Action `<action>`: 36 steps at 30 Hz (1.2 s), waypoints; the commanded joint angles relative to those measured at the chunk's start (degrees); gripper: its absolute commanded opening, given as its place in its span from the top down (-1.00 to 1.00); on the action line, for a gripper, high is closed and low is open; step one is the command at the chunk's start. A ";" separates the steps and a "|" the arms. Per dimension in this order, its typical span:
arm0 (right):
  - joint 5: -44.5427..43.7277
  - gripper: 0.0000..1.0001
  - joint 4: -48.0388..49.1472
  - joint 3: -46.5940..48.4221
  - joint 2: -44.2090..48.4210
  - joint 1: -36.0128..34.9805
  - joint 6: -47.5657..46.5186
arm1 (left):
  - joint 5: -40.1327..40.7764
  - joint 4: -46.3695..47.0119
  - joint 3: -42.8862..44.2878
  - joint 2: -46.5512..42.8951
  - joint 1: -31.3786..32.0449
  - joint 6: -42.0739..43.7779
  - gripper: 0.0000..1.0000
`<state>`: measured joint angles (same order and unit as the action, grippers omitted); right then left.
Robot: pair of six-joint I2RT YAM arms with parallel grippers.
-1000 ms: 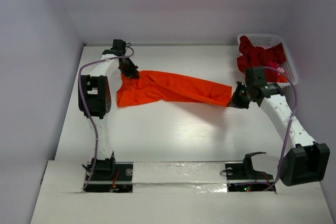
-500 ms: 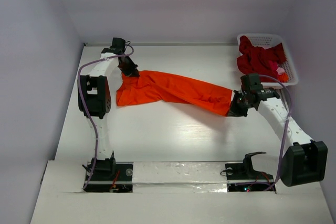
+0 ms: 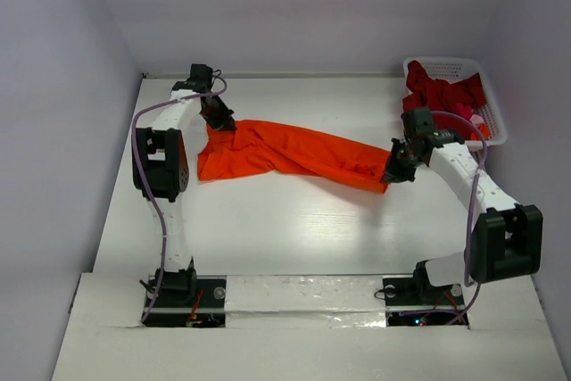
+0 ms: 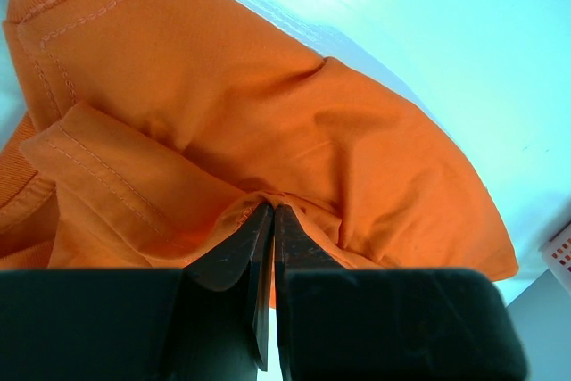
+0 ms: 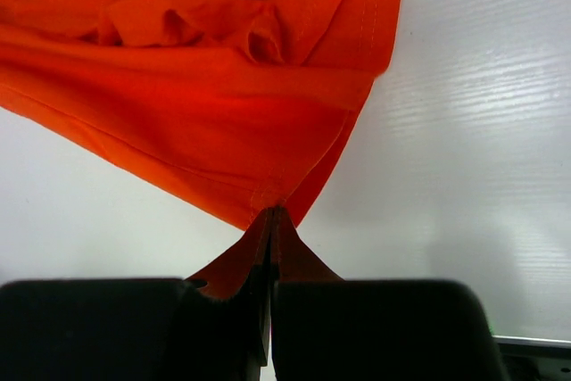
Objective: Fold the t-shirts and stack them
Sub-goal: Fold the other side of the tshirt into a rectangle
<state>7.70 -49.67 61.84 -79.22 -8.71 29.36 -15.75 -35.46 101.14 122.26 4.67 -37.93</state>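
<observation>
A bright orange-red t-shirt (image 3: 294, 151) hangs stretched between my two grippers over the white table. My left gripper (image 3: 223, 124) is shut on its left end, near a stitched hem (image 4: 116, 186); the cloth (image 4: 268, 104) fills the left wrist view. My right gripper (image 3: 393, 171) is shut on the shirt's right corner; in the right wrist view the cloth (image 5: 196, 104) spreads out from the pinched hem (image 5: 272, 211). The left part of the shirt droops in a bunch onto the table. Dark crimson t-shirts (image 3: 437, 95) with a bit of pink lie heaped in the basket at the far right.
A white lattice basket (image 3: 451, 67) stands at the far right corner, close behind my right arm. Grey walls close in the table on three sides. The arm bases (image 3: 303, 296) sit on the near edge.
My right gripper has moved left and slightly back with the shirt corner, and its arm has swung closer to the basket. The shirt sags a little more. The left gripper has held still.
</observation>
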 commanded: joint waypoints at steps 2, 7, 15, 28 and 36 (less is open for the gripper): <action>-2.25 1.00 2.38 4.25 -2.78 -0.34 0.08 | 0.54 -0.40 1.34 -1.41 -0.71 1.02 1.00; -4.98 1.00 3.26 5.91 -3.84 -0.34 0.87 | 0.54 -0.22 0.99 -1.67 -0.71 1.11 1.00; -7.18 1.00 4.84 6.88 -6.82 0.27 2.10 | 0.45 -0.31 1.16 -1.58 -0.71 1.28 1.00; -7.53 1.00 8.09 7.24 -13.24 10.73 0.26 | 0.63 0.13 0.28 -1.67 -0.71 1.37 1.00; -5.77 1.00 8.80 8.11 -16.14 12.05 -0.71 | 0.45 0.22 0.63 -1.23 -0.71 1.11 1.00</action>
<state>2.87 -42.26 67.59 -94.41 2.79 30.33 -16.56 -35.46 101.12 122.26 4.51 -37.71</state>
